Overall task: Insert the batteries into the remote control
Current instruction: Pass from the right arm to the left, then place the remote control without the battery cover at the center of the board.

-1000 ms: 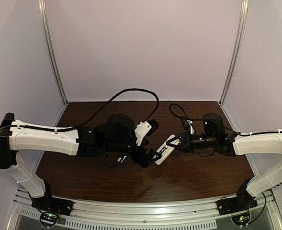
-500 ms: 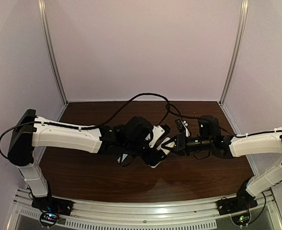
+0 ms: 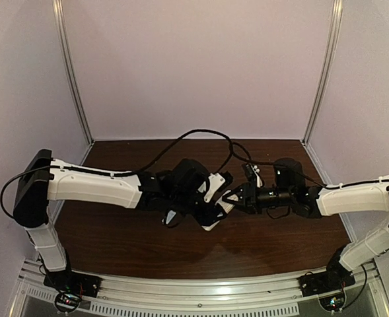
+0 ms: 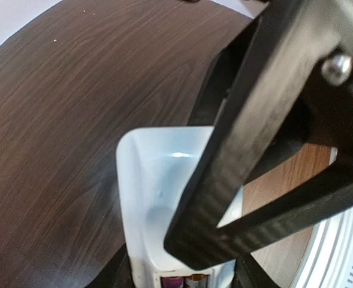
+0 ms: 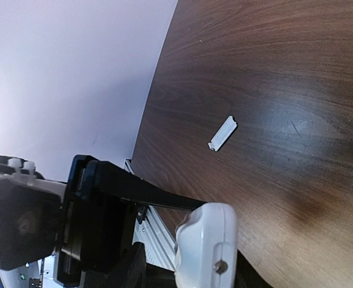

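Seen from above, both arms reach in over a dark wooden table [image 3: 115,238] and meet near its middle. The white remote control [image 3: 214,219] is raised there between the two tools. The left gripper [image 3: 209,212] comes at it from 9 o'clock and the right gripper [image 3: 232,198] from 3 o'clock. A black cable [image 3: 181,135] loops over the table at 12 o'clock.

In the left wrist view, the remote's open back recess faces the camera and its near end is clamped between the left gripper's fingers. Two battery ends show at 6 o'clock in the recess, the purple battery [image 4: 172,281] on the left and the gold battery [image 4: 195,279] touching it on the right. A black finger [image 4: 254,138] of the right gripper crosses in front on a slant from 1 o'clock and hides much of the recess. I cannot tell whether the right gripper is clenched.

In the right wrist view, a thin white cover strip [image 5: 223,132] lies flat on the wood, well apart, at 12 o'clock from the remote's rounded end.
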`<control>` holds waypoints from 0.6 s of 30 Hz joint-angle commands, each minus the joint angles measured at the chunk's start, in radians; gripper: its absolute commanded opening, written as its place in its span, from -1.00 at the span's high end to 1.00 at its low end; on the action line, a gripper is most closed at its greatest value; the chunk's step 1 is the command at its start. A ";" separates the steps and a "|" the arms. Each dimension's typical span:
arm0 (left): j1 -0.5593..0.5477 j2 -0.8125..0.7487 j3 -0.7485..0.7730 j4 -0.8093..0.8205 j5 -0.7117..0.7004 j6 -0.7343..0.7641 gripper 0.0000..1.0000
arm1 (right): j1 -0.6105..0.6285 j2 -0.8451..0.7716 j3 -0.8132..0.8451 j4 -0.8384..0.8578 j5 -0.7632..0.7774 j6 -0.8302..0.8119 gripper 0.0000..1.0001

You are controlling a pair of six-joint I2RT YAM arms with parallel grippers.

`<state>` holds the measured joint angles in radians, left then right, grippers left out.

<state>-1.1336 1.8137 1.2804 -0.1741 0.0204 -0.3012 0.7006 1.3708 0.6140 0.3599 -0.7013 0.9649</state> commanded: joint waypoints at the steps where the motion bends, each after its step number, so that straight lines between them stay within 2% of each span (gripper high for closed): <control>1: 0.014 -0.009 -0.062 -0.003 0.031 -0.005 0.28 | -0.057 -0.042 0.023 -0.033 -0.016 -0.041 0.02; 3: 0.014 -0.010 -0.090 -0.013 0.025 0.003 0.29 | -0.095 -0.065 0.024 -0.064 -0.021 -0.063 -0.14; 6: 0.015 0.003 -0.110 -0.040 0.000 0.020 0.30 | -0.148 -0.100 0.027 -0.140 -0.014 -0.109 -0.22; 18: 0.011 0.176 0.045 -0.262 -0.094 0.084 0.28 | -0.255 -0.202 -0.002 -0.289 -0.024 -0.196 -0.23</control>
<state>-1.1229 1.9503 1.2636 -0.3599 -0.0353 -0.2493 0.4641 1.2064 0.6178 0.1417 -0.7193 0.8173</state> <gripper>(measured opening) 0.490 0.615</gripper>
